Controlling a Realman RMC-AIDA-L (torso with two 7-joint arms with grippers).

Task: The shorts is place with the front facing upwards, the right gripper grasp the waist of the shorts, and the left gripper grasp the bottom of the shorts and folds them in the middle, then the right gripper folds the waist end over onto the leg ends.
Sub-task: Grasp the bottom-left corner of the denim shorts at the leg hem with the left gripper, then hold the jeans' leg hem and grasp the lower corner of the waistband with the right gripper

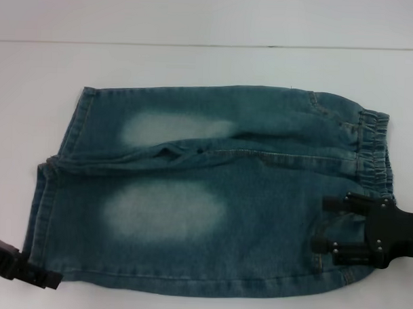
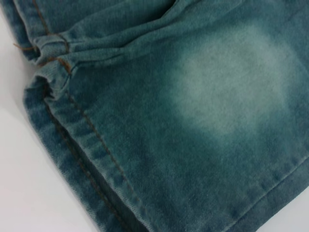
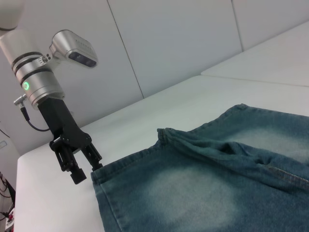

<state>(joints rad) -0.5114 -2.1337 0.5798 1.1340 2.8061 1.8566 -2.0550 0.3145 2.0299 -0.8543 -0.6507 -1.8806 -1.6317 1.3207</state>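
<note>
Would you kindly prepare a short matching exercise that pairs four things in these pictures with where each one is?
Things:
1. left hand
2. right hand
3. waistband
4. pale patch

Places:
A. on the near leg of the shorts
B. over the denim near the waist
C. at the corner of the near leg hem
D. the shorts' end on the robot's right

Pairs: 1-C, 2-B, 3-D, 4-A

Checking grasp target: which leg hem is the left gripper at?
The left gripper sits open at the hem of the near leg, at the shorts' front corner; the far leg's hem lies untouched.
</note>
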